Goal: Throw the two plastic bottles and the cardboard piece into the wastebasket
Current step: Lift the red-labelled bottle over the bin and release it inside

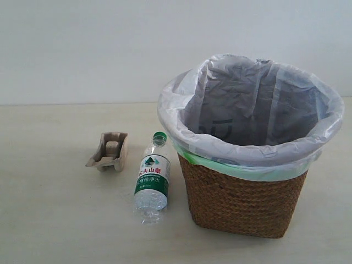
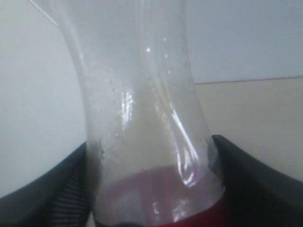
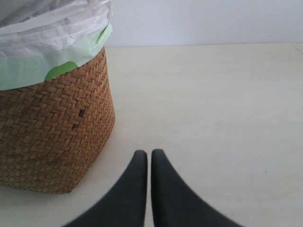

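Observation:
The green-capped bottle (image 1: 152, 177) with its green-and-white label lies on the table just left of the wastebasket (image 1: 247, 198). The beige cardboard piece (image 1: 109, 152) rests further left. Neither arm shows in the exterior view. In the left wrist view my left gripper (image 2: 154, 189) is shut on the red-labelled bottle (image 2: 142, 118), whose clear body fills the frame between the black fingers (image 2: 251, 179); its cap is out of view. My right gripper (image 3: 149, 156) hangs shut and empty above the table, beside the wicker wastebasket (image 3: 52, 137).
The white bag (image 1: 258, 104) folds over the basket's rim and lines its open mouth. A pale wall stands behind the beige table (image 1: 55, 220).

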